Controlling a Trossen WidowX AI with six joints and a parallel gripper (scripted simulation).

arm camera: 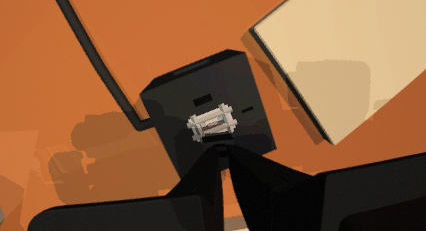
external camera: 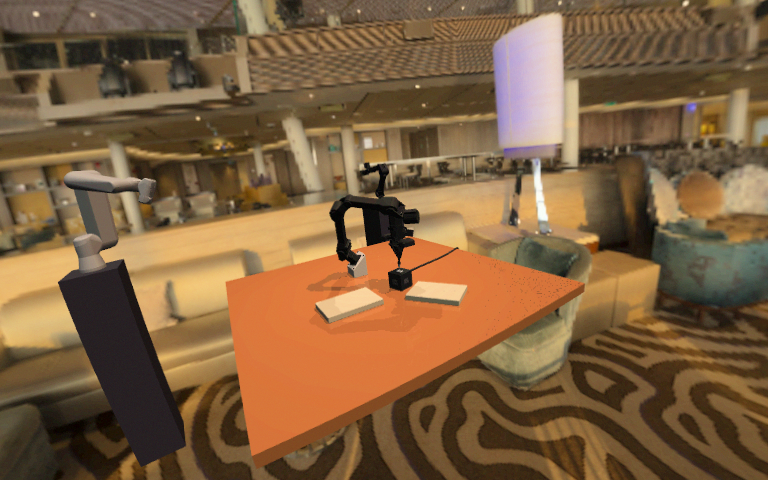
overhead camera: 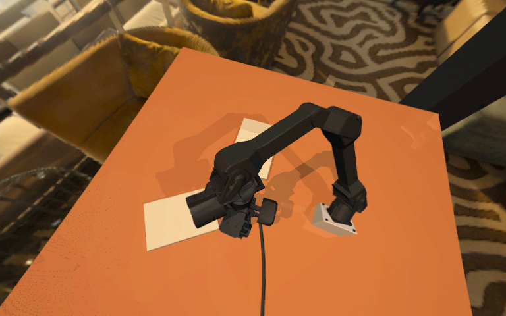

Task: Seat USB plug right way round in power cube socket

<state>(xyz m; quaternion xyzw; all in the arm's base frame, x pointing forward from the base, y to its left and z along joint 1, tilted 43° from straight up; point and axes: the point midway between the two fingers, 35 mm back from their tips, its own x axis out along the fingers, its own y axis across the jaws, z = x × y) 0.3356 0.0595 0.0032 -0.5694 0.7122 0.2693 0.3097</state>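
The black power cube (external camera: 400,280) (arm camera: 172,98) stands on the orange table and looks turned at an angle in the wrist view. The light metal rim of its top socket (arm camera: 226,111) is uncovered, just beyond the fingertips. My gripper (external camera: 399,259) (arm camera: 222,155) is over the cube's top, its fingers pointing down and shut on the USB plug. Only a small dark part of the plug (arm camera: 217,138) shows at the fingertips, beside the socket rim and apart from it in that view. Its metal end and which way round it is cannot be made out. The arm hides the cube in the top view.
A black cable (overhead camera: 263,266) (external camera: 434,259) (arm camera: 90,51) runs from the cube's side. Two flat cream slabs lie near the cube, one (overhead camera: 167,225) (external camera: 437,292) (arm camera: 350,46) close beside it, the other (overhead camera: 244,133) (external camera: 349,303) farther off. The arm's pale base block (overhead camera: 323,219) (external camera: 356,266) stands on the table.
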